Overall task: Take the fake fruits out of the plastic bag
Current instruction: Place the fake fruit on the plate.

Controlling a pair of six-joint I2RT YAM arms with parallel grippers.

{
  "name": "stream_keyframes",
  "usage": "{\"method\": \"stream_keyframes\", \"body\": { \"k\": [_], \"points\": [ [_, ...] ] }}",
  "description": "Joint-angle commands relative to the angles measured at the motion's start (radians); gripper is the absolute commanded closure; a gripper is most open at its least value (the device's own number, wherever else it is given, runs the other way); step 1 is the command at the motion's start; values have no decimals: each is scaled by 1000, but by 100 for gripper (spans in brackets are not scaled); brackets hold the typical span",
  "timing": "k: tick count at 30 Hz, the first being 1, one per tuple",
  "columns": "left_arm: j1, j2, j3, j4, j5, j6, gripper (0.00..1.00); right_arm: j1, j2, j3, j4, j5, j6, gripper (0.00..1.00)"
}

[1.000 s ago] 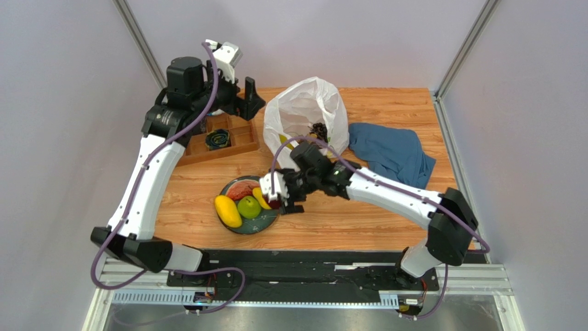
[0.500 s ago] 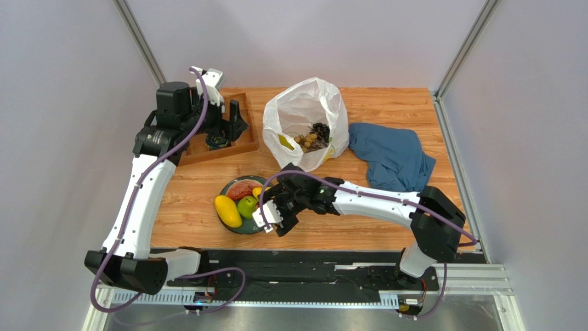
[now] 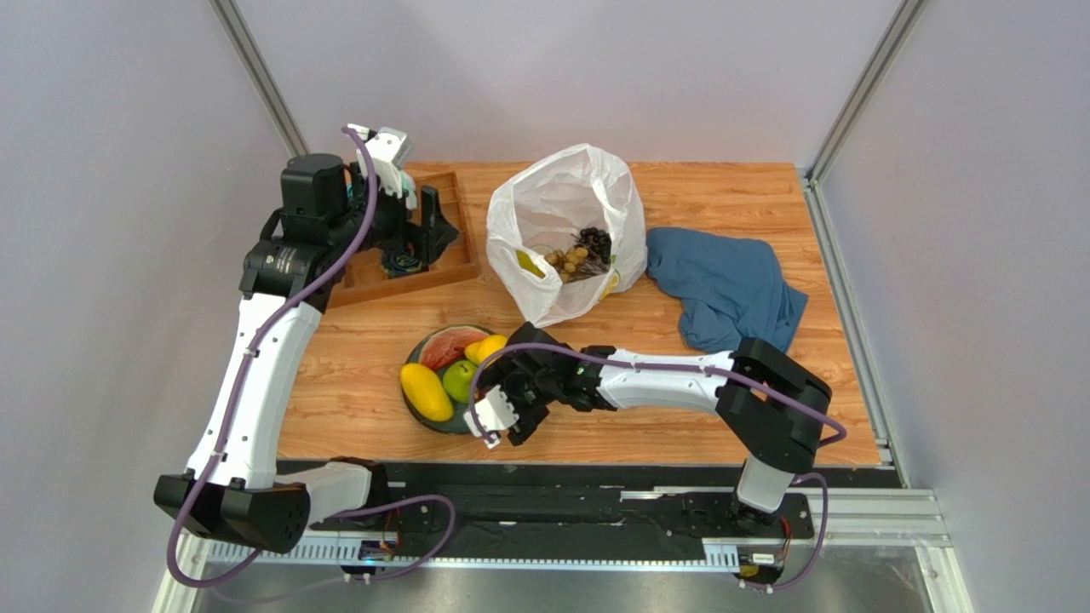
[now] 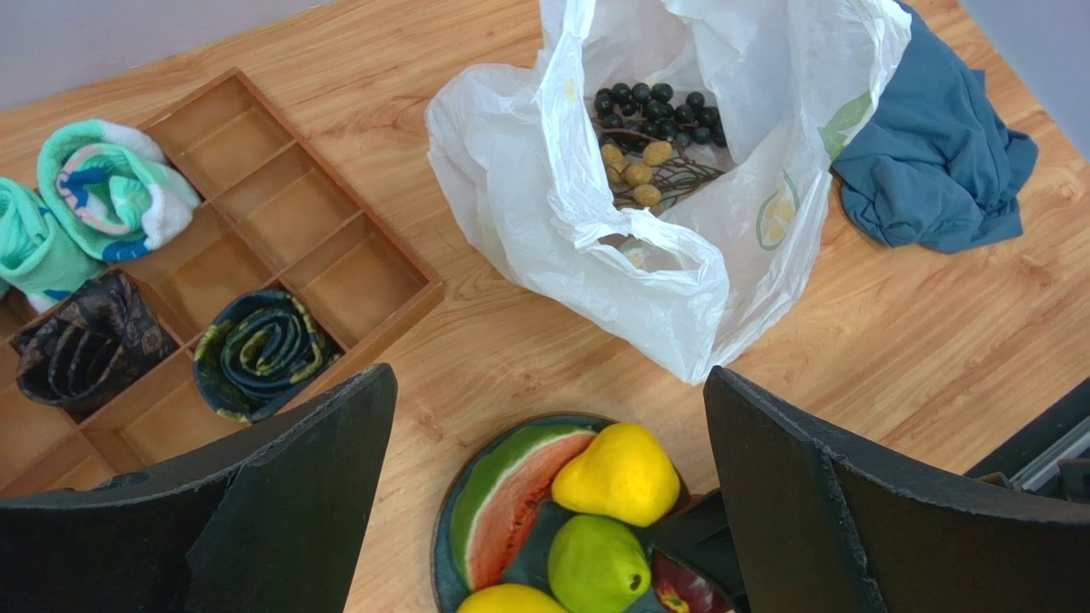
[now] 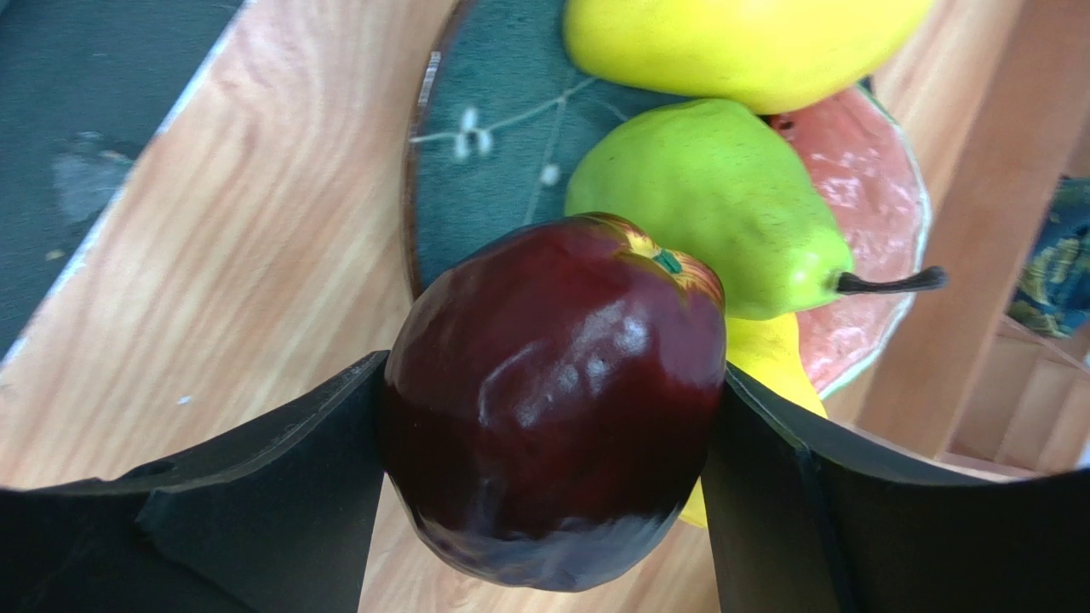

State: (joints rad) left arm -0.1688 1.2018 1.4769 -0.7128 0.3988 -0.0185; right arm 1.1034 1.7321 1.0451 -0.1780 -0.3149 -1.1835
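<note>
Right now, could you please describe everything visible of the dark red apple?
The dark red apple is round, glossy and slightly dented, plastic by its look, with an orange-yellow patch and a green stem stub on top. The right gripper clamps it, a black finger pressed against each side. It hangs over the rim of the dark plate, near the green pear; its underside is hidden.
</note>
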Motion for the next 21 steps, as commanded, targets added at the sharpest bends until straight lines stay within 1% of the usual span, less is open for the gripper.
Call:
{"method": "stream_keyframes", "body": {
  "k": [1,3,4,5,13,18,21],
  "points": [
    [9,-7,-15,38,31,-14,1,7,9,-20,129,51,-2,26],
    [11,-2,-18,38,37,-15,2,6,7,-22,143,57,2,20],
    [11,-1,-20,38,41,-15,2,6,7,-23,141,57,-2,14],
    [11,2,-20,38,46,-15,2,6,4,-25,143,60,-7,0],
    [11,21,-10,42,67,-20,2,3,-17,-45,225,77,44,0],
    [11,39,0,41,72,-18,2,3,-12,-39,209,74,68,0],
    [11,45,6,41,78,-26,2,1,-32,-43,192,120,97,0]
  ]
}}
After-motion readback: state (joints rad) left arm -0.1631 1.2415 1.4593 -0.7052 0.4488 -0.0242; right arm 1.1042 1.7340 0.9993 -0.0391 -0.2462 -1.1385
